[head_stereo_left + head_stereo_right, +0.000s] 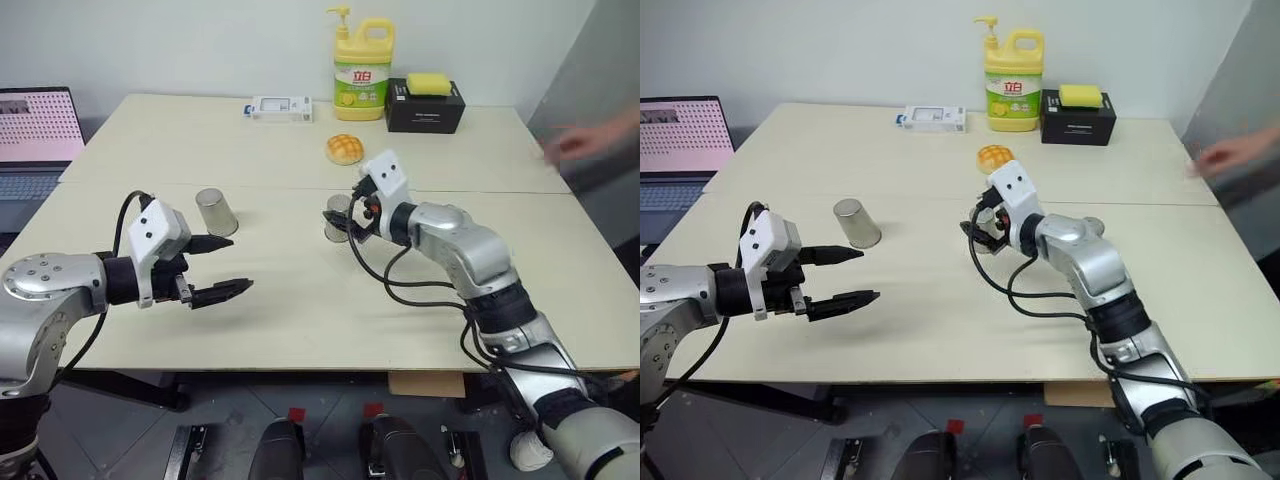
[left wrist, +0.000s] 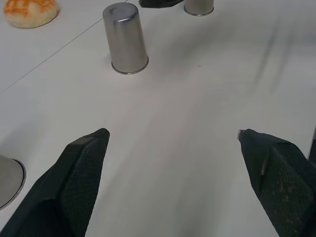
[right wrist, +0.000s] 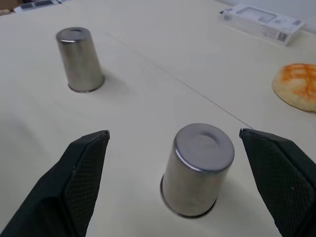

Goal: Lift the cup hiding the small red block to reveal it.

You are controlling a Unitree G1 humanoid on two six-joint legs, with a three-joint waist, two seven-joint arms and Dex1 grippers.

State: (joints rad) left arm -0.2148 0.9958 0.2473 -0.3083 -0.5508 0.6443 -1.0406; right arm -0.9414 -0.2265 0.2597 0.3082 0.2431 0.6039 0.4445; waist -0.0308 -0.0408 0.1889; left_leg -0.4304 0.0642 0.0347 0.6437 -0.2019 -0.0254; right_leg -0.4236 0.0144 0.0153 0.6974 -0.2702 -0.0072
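Left eye view, two upturned steel cups (image 1: pixel 217 211), one bun (image 1: pixel 344 149), both claws (image 1: pixel 222 266) gaping, empty.

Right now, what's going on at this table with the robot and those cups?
The right gripper is open near an upside-down steel cup mid-table, not yet gripping it. The left gripper is open above bare table, near a second upturned cup. No red block shows. A bun sits behind.

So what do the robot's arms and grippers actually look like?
Both arms have shiny silver-grey rounded shells with black joint sections and loose black cables looping outside. Each wrist carries a white boxy block with small dark dots. The left gripper and right gripper each have two black, tapered, textured fingers.
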